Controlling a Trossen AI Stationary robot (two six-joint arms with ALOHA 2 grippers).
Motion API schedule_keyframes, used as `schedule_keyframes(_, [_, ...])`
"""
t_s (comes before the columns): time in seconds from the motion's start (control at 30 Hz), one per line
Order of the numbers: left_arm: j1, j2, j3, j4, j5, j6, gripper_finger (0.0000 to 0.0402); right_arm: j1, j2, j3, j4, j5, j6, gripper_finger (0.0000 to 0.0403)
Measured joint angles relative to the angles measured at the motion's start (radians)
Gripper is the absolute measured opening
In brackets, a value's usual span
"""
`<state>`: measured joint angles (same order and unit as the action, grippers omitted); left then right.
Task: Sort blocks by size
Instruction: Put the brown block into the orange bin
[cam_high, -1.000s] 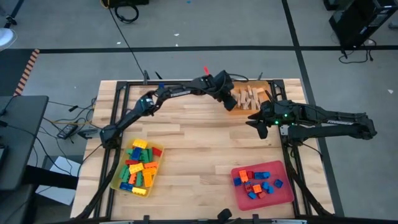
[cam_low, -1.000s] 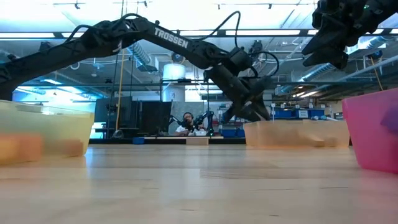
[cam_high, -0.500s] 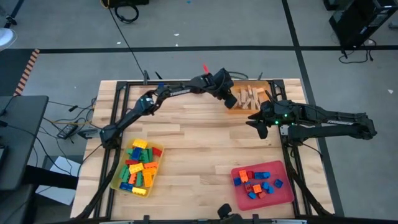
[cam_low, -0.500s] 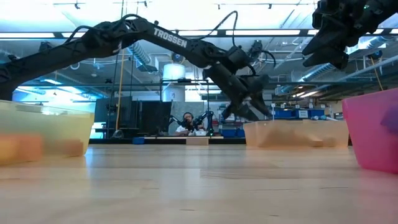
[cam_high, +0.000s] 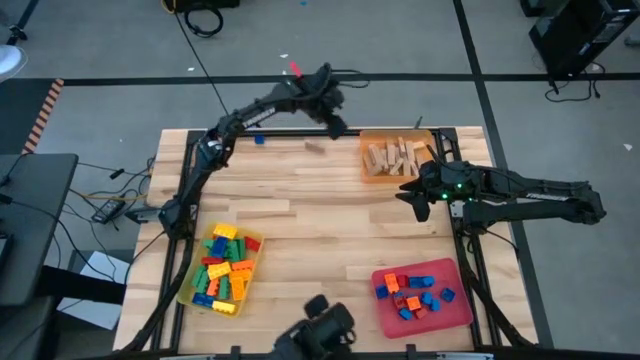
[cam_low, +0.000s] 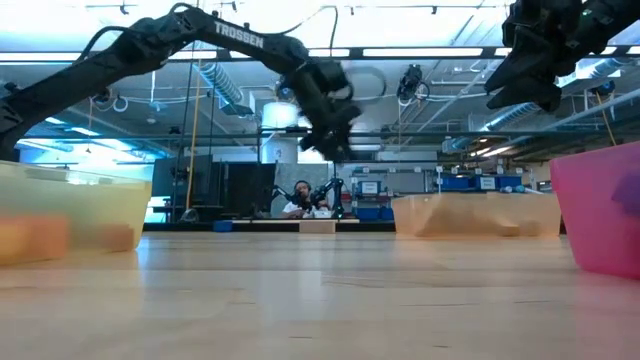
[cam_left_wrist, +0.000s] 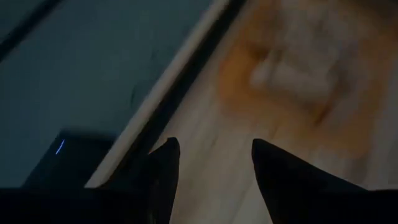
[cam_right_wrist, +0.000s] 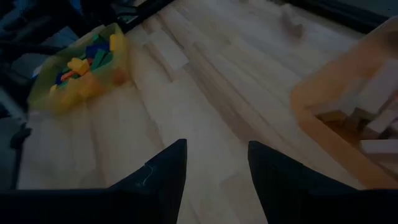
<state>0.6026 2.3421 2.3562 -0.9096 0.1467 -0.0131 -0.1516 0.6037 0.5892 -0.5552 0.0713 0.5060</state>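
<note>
Most of the blocks (cam_high: 224, 267) lie sorted in three trays; they look light, stiff and slick, best pinched across flat sides. The left gripper (cam_high: 335, 118), raised at the far edge, and the right gripper (cam_high: 415, 200) both gape empty

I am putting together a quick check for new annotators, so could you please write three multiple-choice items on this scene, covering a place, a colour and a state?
1. Where is the orange tray of tan wooden blocks?
A. far right part of the table
B. near left corner
C. table centre

2. What colour is the tray at the near right?
A. yellow
B. red
C. green

3. How is the left gripper?
A. shut on a block
B. open and empty
C. out of view

Answers:
1 A, the high view shows it by the far edge, beside the right gripper.
2 B, it is red, holding blue and orange blocks.
3 B, the left wrist view shows its jaws apart with nothing between.
</note>
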Motion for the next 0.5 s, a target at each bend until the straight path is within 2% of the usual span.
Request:
schedule_keyframes(0.1, [0.032,0.015,-0.004,-0.167,-0.005,0.13,0.0207,0.0,0.0,0.0,0.0,0.035,0.0,0.0185])
schedule_keyframes(0.2, [0.043,0.037,-0.006,-0.239,-0.013,0.259,0.0207,0.0,0.0,0.0,0.0,0.055,0.0,0.0185])
schedule_keyframes(0.4, [0.047,0.09,-0.005,-0.236,-0.029,0.589,0.0207,-0.002,0.0,0.0,0.002,0.073,0.021,0.0185])
schedule_keyframes(0.5, [0.045,0.122,-0.005,-0.235,-0.034,0.701,0.0207,-0.003,0.0,0.0,0.002,0.074,0.047,0.0185])
